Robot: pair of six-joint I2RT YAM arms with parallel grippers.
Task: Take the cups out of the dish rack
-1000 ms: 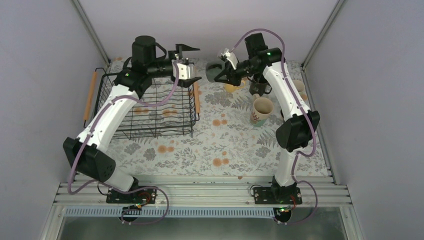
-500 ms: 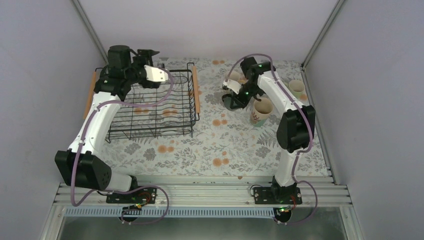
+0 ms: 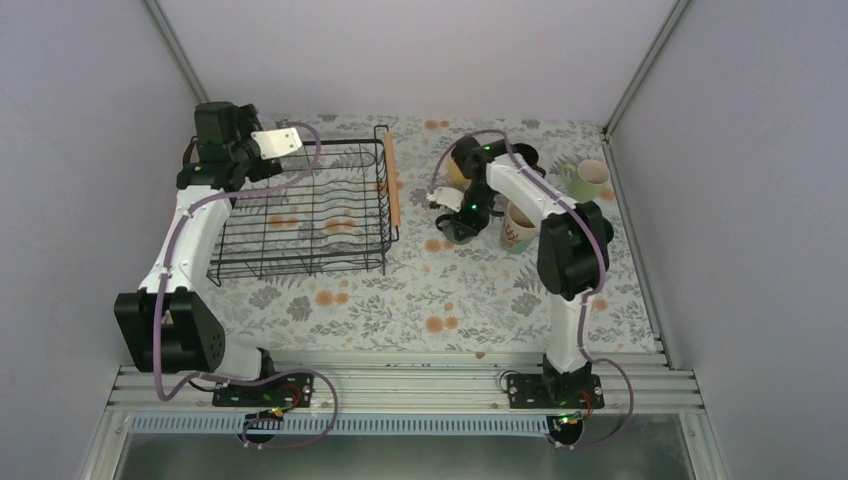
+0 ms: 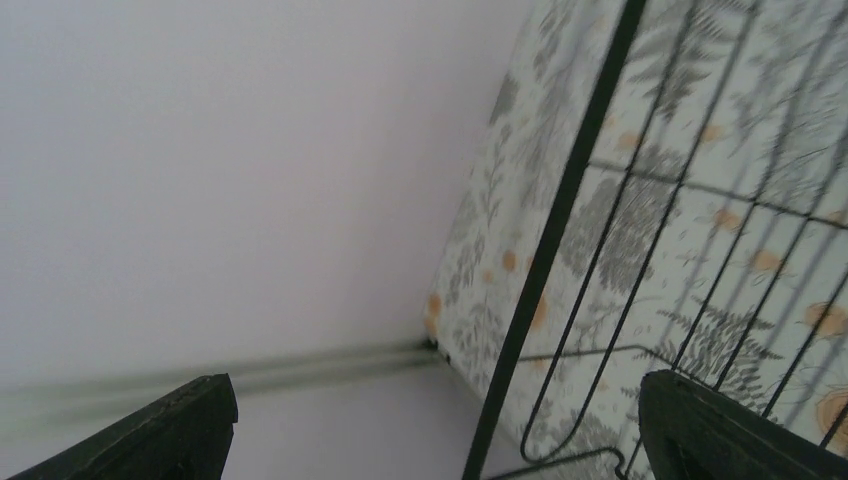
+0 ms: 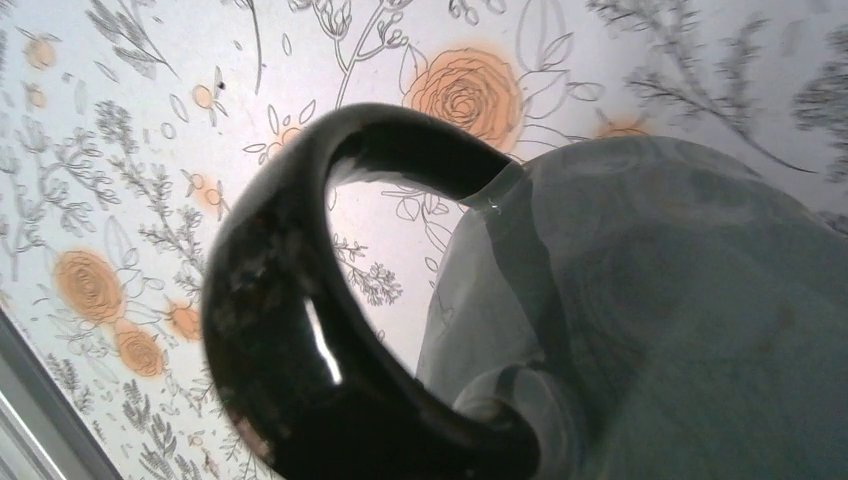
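Cups [image 3: 519, 222] are standing grouped right of the dish rack [image 3: 300, 262], which is showing none inside, while the right gripper [image 3: 456, 220] is seemingly pinching the last grey-green mug [image 5: 650, 300] just right of it and the left gripper [image 4: 432, 400] is hovering spread above its far-left corner.

Robot test cell in a lab, not a real kitchen. Plain pale walls [image 3: 420, 50] box in a small table on three sides, aluminium corner posts [image 3: 180, 50] rise at the back, and a slotted aluminium rail [image 3: 400, 385] along the near edge carries the bolted bases of the left arm [image 3: 190, 240] and right arm [image 3: 560, 250], both white and black with purple cables looped along them. Household items read as props: a floral cloth [image 3: 450, 290] over the tabletop, a black wire dish rack [image 3: 300, 215] with wooden handles, mugs [image 3: 590, 178] grouped far right, and a dark mug [image 3: 462, 228] at the right arm's tip.
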